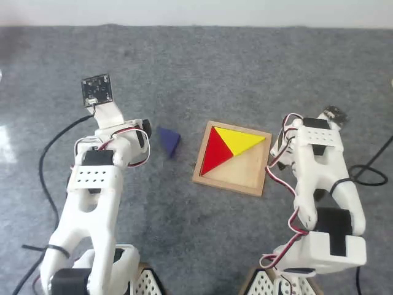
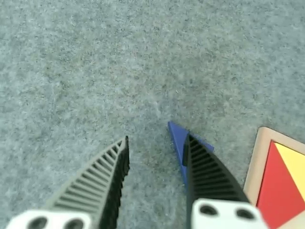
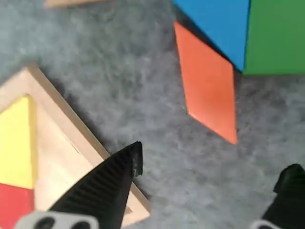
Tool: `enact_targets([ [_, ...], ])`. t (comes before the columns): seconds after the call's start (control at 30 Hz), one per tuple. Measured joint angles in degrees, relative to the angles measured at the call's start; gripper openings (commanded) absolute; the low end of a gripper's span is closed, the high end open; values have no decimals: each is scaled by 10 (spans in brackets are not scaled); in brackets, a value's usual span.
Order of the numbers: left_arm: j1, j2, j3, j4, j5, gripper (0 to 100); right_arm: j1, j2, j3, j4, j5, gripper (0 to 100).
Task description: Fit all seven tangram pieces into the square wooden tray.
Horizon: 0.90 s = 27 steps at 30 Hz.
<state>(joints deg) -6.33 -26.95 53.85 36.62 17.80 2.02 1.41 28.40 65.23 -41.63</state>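
Grey felt point(image 1: 184, 61) covers the whole table, and on it the square wooden tray point(image 1: 236, 181) lies between the two arms. A red triangle point(image 1: 215, 153) and a yellow triangle point(image 1: 242, 140) fill one half of it, touching along a shared edge, while the other half is bare wood. A small dark blue triangle point(image 1: 169, 140) lies on the felt near the tray, on the left arm's side.

The left gripper point(image 2: 157, 140) hangs low over this triangle, part open and holding nothing. One finger covers part of the piece; the other stands apart over bare felt.

The step in hand looks to be the pickup of the orange parallelogram by the right gripper. It would go best with the piece centred between the fingers first, then a squeeze across its edges, since so thin a piece could slide on the felt.

The right gripper point(image 3: 214, 160) is wide open and empty, one finger over the tray's rim. Near it lie the orange parallelogram point(image 3: 207, 81), a light blue piece point(image 3: 219, 24) and a green piece point(image 3: 274, 36)
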Motion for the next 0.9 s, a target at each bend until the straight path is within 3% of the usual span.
enact_targets([
  [0.1,0,0,0,0,0,181,4,0,0,-23,7,404],
  [0.3,0,0,0,0,0,181,35,37,0,-62,57,266],
  [0.67,0,0,0,0,0,181,42,70,-17,-80,102,169],
  [0.9,0,0,0,0,0,181,40,70,-17,-82,105,288],
])
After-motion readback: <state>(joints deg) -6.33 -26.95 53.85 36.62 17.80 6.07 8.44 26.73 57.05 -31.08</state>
